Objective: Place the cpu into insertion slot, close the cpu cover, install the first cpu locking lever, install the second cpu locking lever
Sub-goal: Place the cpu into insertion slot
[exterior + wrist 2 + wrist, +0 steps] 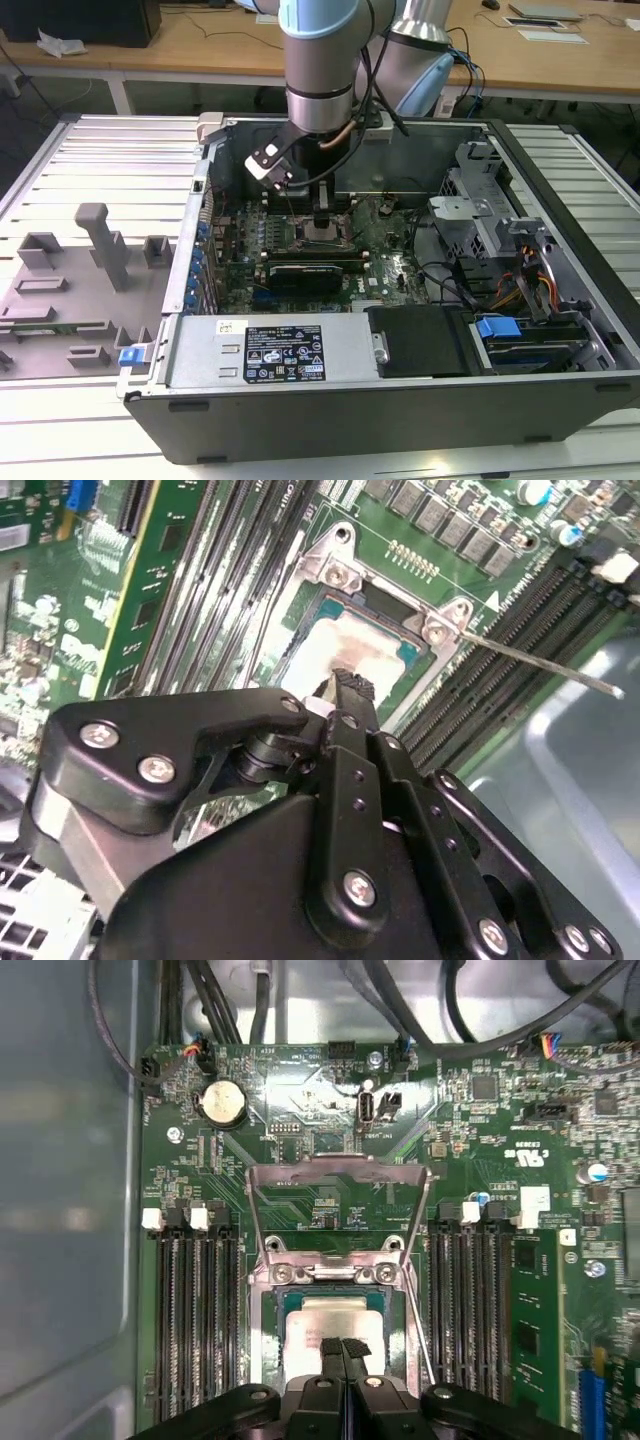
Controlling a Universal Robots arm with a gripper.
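Note:
The cpu (pixel 335 1318) lies flat in the insertion slot (pixel 275 1332) on the green motherboard, its silvery top also visible in the second wrist view (pixel 335 645). The cpu cover (pixel 335 1167) stands raised open behind the slot, board showing through its window. My gripper (pixel 343 1346) hangs just over the cpu's near edge, fingers (pixel 350 695) pressed together with nothing between them. A thin wire locking lever (pixel 420 1320) sticks up unlatched beside the slot, seen also in the second wrist view (pixel 540 660). In the exterior view my gripper (pixel 322 212) is down inside the case over the slot (pixel 325 235).
Black memory slots (pixel 195 1310) flank the socket on both sides (pixel 475 1300). A long black expansion card (pixel 305 270) sits in front of the socket. The case wall (pixel 300 350), drive cage (pixel 480 210) and cables (pixel 540 285) surround the board. Grey fixtures (pixel 100 250) stand at the exterior view's left.

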